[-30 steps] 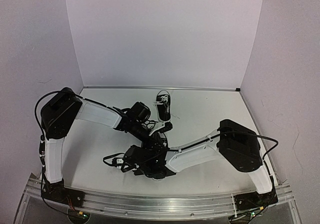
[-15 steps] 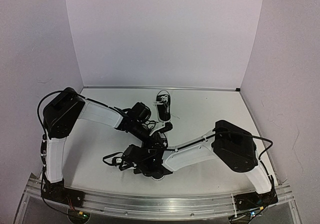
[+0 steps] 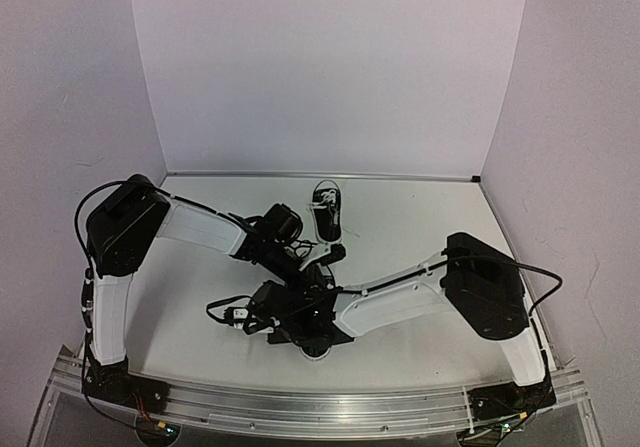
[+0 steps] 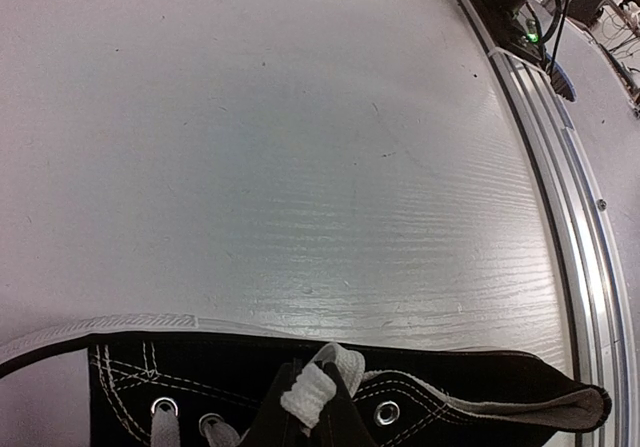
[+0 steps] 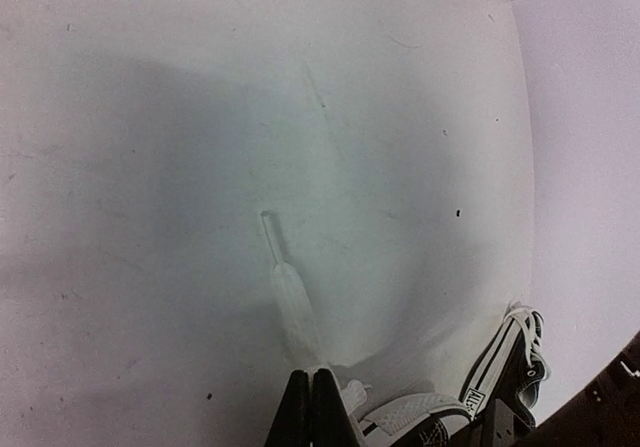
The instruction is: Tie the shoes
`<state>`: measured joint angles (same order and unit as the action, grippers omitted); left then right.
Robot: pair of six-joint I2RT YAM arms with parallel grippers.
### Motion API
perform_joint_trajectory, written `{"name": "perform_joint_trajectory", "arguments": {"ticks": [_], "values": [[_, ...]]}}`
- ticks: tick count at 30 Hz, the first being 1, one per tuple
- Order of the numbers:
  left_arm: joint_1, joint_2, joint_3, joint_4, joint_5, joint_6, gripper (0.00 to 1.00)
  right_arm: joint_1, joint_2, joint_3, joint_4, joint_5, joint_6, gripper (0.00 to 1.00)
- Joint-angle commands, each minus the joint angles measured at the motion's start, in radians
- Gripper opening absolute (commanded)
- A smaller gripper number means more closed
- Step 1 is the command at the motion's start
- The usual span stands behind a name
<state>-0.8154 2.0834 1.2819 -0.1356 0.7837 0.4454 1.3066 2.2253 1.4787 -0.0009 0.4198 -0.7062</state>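
Note:
One black shoe (image 4: 480, 392) with white sole edge and metal eyelets lies under both grippers. My left gripper (image 4: 309, 377) is shut on a loop of its white lace (image 4: 312, 395) above the eyelets. My right gripper (image 5: 311, 373) is shut on another stretch of lace (image 5: 292, 302), whose free end with a clear tip lies on the table ahead of the fingers. That shoe's white toe cap (image 5: 412, 407) shows beside the right fingers. The second shoe (image 3: 326, 212) lies apart, farther back, also seen in the right wrist view (image 5: 515, 362). In the top view the near shoe is mostly hidden by the arms.
White table (image 3: 420, 217) enclosed by pale walls at the back and sides. An aluminium rail (image 4: 560, 197) runs along the near edge, with cables and electronics beyond it. A cable loop (image 3: 225, 312) hangs by the right wrist.
My right gripper has closed onto the lace, and the right arm's elbow has shifted slightly. The left arm has stayed in place, holding its loop.

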Motion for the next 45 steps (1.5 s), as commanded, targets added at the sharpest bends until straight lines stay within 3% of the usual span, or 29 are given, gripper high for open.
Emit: {"name": "perform_joint_trajectory", "arguments": {"ticks": [1,19,36,45], "values": [[-0.004,0.012,0.024,-0.054,-0.024,0.003,0.04,0.013,-0.13,-0.061,0.001,-0.055,0.085,0.0],[-0.004,-0.033,-0.014,0.0,-0.074,-0.034,0.0,0.032,-0.38,-0.352,0.013,-0.158,0.329,0.0],[-0.005,-0.123,-0.102,0.109,-0.182,-0.077,0.0,0.03,-0.594,-0.617,0.047,-0.094,0.582,0.0],[-0.008,-0.204,-0.182,0.182,-0.215,-0.095,0.0,-0.04,-0.703,-0.697,0.06,-0.086,0.74,0.0]]}}
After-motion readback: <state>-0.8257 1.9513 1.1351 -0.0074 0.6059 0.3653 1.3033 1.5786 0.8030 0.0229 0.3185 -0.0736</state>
